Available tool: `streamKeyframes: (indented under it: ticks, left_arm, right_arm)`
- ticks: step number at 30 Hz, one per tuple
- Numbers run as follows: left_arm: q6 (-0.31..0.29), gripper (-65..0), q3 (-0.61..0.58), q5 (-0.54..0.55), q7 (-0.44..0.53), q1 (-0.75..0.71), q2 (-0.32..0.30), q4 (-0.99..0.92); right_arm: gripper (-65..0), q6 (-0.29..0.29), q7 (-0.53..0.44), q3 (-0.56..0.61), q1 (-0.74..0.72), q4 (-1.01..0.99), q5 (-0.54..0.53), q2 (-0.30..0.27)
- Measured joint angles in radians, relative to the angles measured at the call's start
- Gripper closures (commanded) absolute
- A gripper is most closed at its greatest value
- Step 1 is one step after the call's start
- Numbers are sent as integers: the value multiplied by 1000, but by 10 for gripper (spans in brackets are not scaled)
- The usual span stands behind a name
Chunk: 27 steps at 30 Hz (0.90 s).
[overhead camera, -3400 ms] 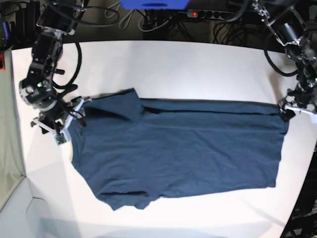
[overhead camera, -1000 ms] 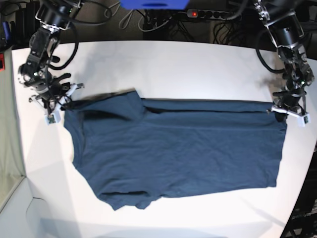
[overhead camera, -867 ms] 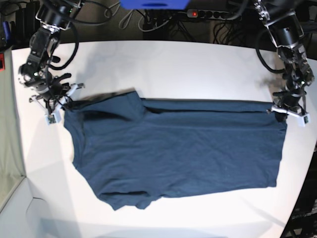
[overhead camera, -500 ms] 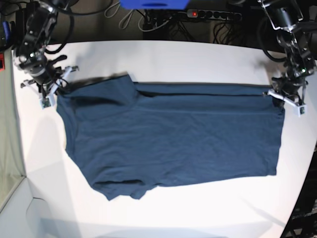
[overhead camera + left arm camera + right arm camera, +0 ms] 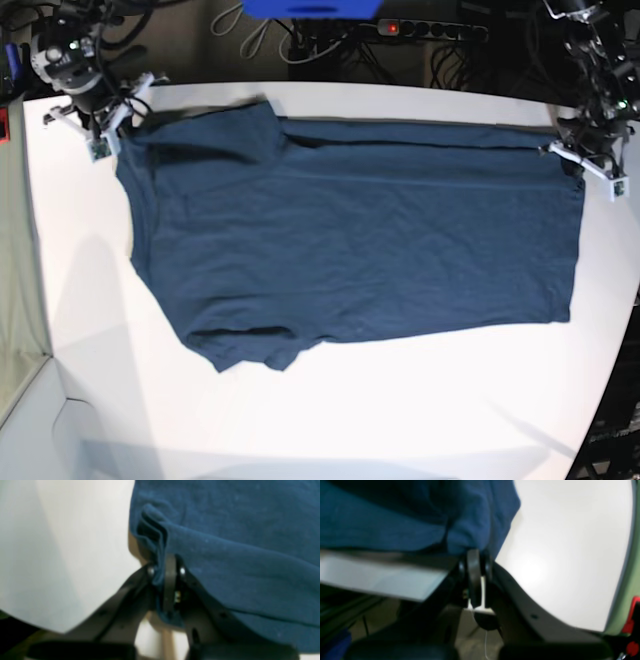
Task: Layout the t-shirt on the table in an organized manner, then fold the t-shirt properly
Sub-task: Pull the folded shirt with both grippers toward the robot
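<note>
The white surface [image 5: 330, 420] carries the t-shirt [image 5: 350, 240], spread flat and stretched between the two arms. The left end effector [image 5: 583, 160] is clenched on one far corner of the cloth, the right end effector [image 5: 112, 125] clenched on the other. Beyond both, past the surface's curved far edge, a power strip [image 5: 430, 30] and tangled cables [image 5: 330, 45] lie in the dark.

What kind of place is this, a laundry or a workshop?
Probably a robotics lab: two arms with grippers, right and left, hold a t-shirt over a white table, with a power strip and cables behind.
</note>
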<state>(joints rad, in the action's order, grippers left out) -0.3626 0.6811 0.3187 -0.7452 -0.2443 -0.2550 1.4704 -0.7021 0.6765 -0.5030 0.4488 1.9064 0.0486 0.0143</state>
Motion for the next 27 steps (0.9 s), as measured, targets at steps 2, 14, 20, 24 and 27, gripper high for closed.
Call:
streamKeyframes:
  ticks: [2,14,20,24,27]
  left_arm:
    - [-1,-1,0,6,-3,-23,0,23]
    - [-1,-87,-2,0,-13,-73,0,29]
    - [0,-330,4,3,-61,-71,-2,34]
    - [0,-421,4,9,-66,-85,-2,39]
    - [-1,-426,5,18,-58,-101,-2,42]
  right_arm:
    - [0,0,0,0,23,0,0,0]
    - [0,0,-3,0,58,-1,0,0]
    - [0,0,-4,0,50,-1,0,0]
    - [0,0,-4,0,50,-1,0,0]
    - [0,0,-4,2,50,-1,0,0]
